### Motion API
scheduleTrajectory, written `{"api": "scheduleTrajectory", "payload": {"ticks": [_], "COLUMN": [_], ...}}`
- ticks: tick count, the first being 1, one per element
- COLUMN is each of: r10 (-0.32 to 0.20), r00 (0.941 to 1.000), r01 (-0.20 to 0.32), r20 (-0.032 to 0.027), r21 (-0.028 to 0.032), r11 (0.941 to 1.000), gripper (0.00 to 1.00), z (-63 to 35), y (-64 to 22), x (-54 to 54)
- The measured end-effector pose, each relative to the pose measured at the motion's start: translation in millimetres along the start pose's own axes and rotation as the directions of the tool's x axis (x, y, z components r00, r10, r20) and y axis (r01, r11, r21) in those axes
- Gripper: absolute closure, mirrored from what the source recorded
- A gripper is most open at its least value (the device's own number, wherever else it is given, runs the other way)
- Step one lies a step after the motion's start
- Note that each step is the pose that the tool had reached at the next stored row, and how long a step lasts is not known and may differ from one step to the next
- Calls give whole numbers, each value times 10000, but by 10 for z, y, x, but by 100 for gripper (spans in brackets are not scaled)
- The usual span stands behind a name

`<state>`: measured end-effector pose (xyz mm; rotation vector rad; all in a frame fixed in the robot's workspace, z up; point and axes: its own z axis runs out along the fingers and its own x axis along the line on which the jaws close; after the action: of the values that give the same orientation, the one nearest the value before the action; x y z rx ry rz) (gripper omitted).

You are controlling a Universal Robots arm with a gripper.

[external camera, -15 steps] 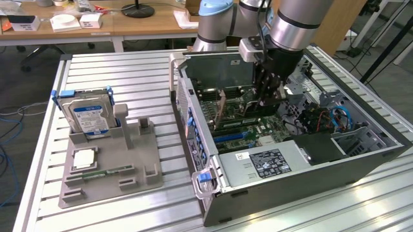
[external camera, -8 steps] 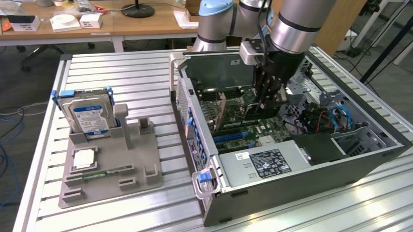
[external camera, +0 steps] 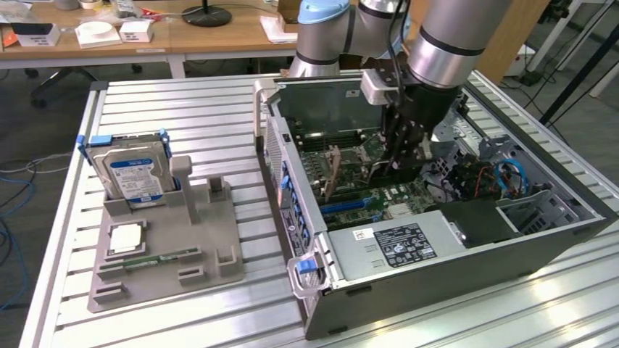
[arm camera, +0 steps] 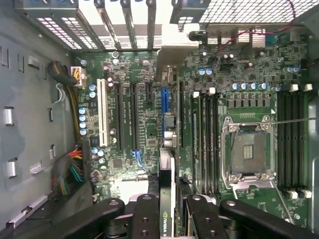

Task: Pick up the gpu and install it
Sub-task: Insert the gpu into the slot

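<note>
The gpu (arm camera: 167,164) is a thin dark card seen edge-on, with a green logo near my fingers and a silvery bracket end toward the case's rear slots. My gripper (arm camera: 167,204) is shut on it, one black finger (arm camera: 147,214) on each side. The card stands upright just over the motherboard, in line with the blue slot (arm camera: 164,99); whether it touches the slot I cannot tell. In the exterior view my gripper (external camera: 395,170) reaches low inside the open computer case (external camera: 406,290).
White and black slots (arm camera: 102,112) lie beside the blue one, memory slots and the CPU socket (arm camera: 249,154) on the other side. Cable bundles (arm camera: 70,174) hang near the case wall. Outside, a grey fixture (external camera: 208,239) holds a hard drive (external camera: 135,174) and a memory stick (external camera: 155,257).
</note>
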<state>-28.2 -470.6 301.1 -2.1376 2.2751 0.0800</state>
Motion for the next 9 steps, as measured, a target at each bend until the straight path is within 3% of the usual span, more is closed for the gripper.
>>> {"api": "scheduleTrajectory", "payload": {"ticks": [9], "r10": [1], "r00": [10000], "r01": [-1], "r20": [-3], "r21": [1], "r11": [10000], "gripper": [74], "z": [59], "y": [-6], "x": [73]}}
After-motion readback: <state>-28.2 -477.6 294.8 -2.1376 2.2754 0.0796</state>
